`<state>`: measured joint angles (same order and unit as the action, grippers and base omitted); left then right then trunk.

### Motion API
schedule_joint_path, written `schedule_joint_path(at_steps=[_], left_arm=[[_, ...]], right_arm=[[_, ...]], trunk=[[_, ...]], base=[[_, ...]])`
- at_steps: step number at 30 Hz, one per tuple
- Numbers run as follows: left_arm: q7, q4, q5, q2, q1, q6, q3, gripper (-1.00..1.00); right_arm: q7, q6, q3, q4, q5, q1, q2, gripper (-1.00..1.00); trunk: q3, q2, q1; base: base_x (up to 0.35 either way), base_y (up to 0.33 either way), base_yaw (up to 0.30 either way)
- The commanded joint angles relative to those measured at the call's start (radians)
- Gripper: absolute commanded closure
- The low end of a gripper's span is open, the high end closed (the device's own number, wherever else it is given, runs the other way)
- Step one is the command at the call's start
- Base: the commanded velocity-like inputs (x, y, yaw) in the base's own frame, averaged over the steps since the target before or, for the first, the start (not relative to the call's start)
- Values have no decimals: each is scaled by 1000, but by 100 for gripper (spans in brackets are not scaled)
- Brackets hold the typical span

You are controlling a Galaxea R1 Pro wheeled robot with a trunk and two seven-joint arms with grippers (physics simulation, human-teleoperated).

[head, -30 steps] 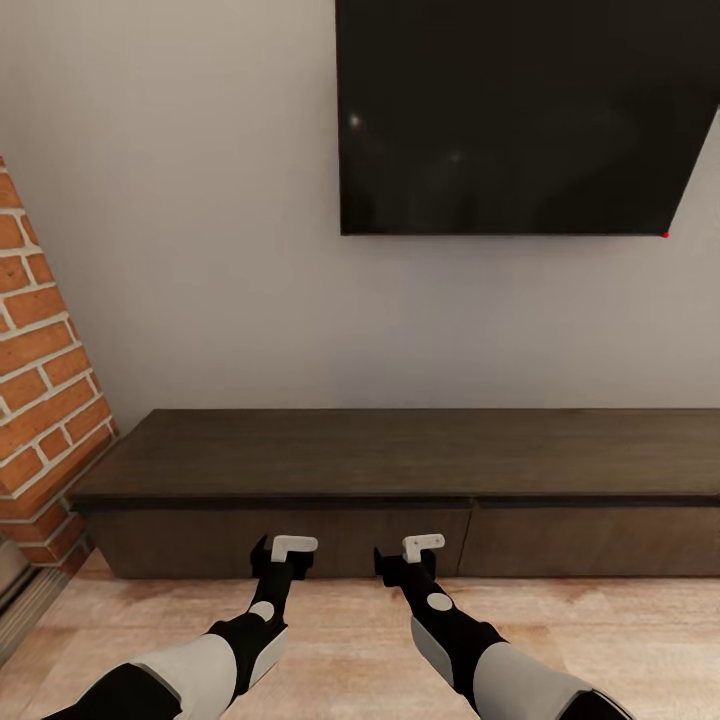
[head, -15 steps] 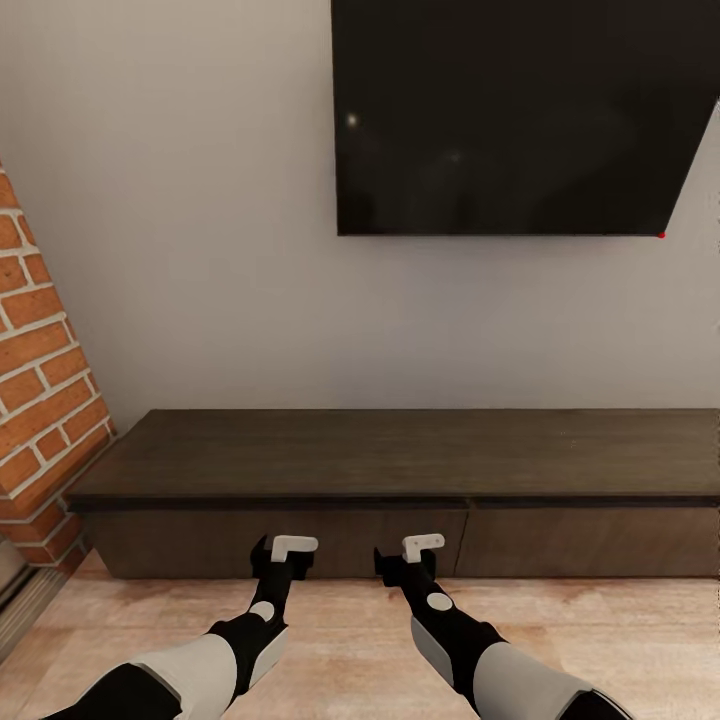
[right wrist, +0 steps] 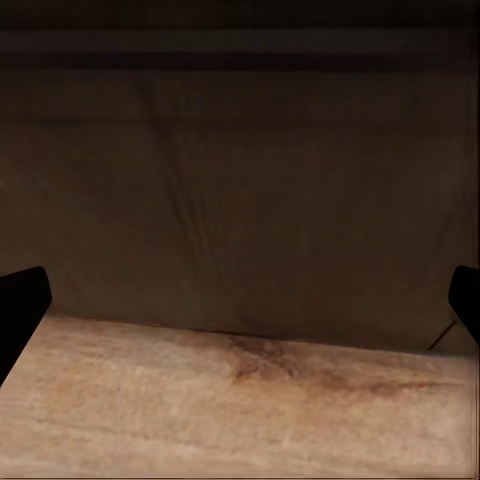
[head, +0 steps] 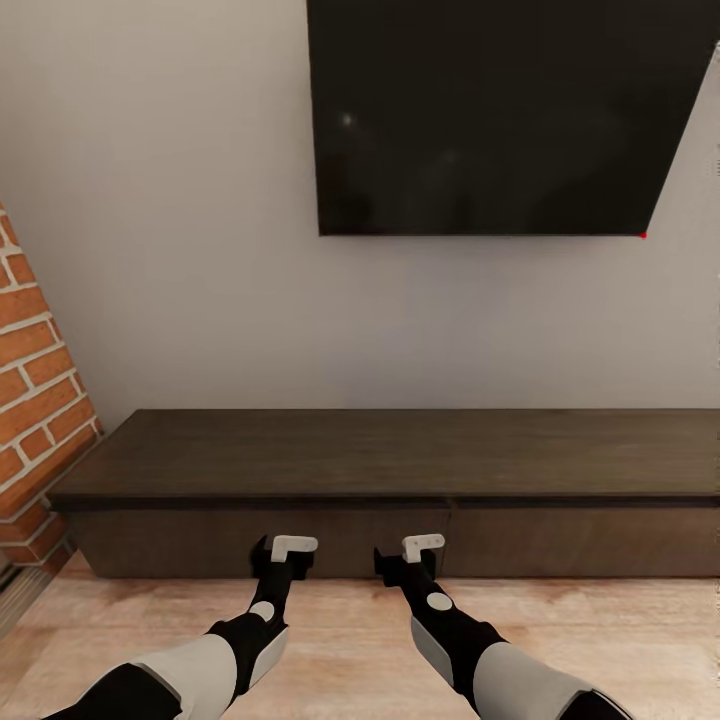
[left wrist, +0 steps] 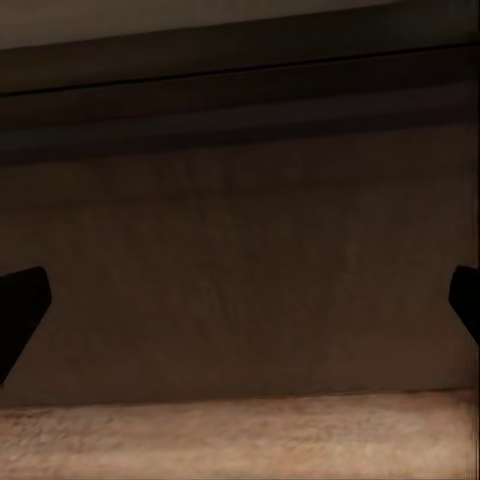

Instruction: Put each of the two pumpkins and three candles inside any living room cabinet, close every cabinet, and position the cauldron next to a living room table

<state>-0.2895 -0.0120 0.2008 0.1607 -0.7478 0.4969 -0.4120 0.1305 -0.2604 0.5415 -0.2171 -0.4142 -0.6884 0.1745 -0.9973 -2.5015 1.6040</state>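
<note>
- The closed front of the cabinet (head: 260,540) stood just ahead of both claws, blocking the way forward.
- The brick wall (head: 35,420) closed the left side.
- The wooden floor (head: 350,640) lay free below the arms.

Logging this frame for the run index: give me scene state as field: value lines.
cabinet: drawer fronts flush, all shut, top bare
left pincer: open, empty, facing the left drawer front
right pincer: open, empty, facing the same drawer front
TV: dark, on the wall above the cabinet
brick column: at the cabinet's left end
floor: pale wood planks
</note>
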Motion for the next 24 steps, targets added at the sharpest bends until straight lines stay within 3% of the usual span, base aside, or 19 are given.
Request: schedule_joint_path(at_steps=[1,24], left_arm=[[-4,1,8,0,-1,3,-9,-100],[-2,14,1,1,-12,-6,2,-100]], right_arm=[[6,-3,9,1,-7,-1,0,-100],[11,-14,13,12,7,-13,0,-100]], trunk=[[-1,0,0],[-1,0,0]], base=[[-47,-155,0],[-37,-139,0]])
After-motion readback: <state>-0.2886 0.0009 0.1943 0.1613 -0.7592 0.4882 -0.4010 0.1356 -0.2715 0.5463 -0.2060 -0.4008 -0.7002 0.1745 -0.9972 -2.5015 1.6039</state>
